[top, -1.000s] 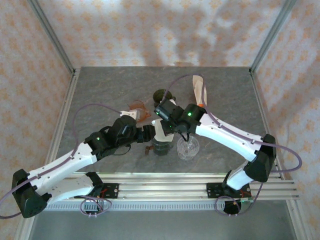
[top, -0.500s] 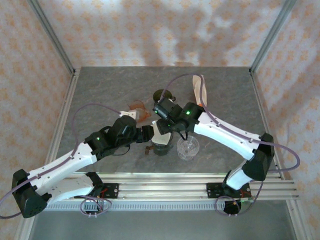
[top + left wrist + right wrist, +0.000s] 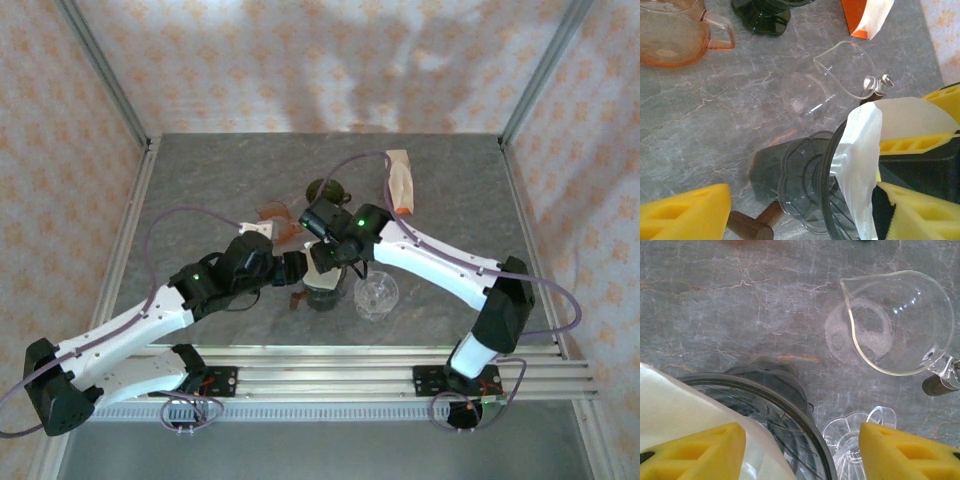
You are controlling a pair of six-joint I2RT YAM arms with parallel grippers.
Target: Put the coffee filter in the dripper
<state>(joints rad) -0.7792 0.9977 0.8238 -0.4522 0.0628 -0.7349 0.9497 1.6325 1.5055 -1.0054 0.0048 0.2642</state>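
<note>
Marble table [image 3: 740, 315]; filter [image 3: 675, 400] in dripper [image 3: 771, 412], beside spread right fingers [image 3: 695, 452]; left fingers [image 3: 685, 210] seemingly wide.

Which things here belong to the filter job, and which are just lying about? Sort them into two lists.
For the job:
- paper filter
- dripper

Lying about:
- clear glass jug
- orange jug
- dark green glassware
- orange and white packet

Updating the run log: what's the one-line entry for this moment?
left gripper open around dripper | right gripper open above filter | filter sits in dripper
</note>
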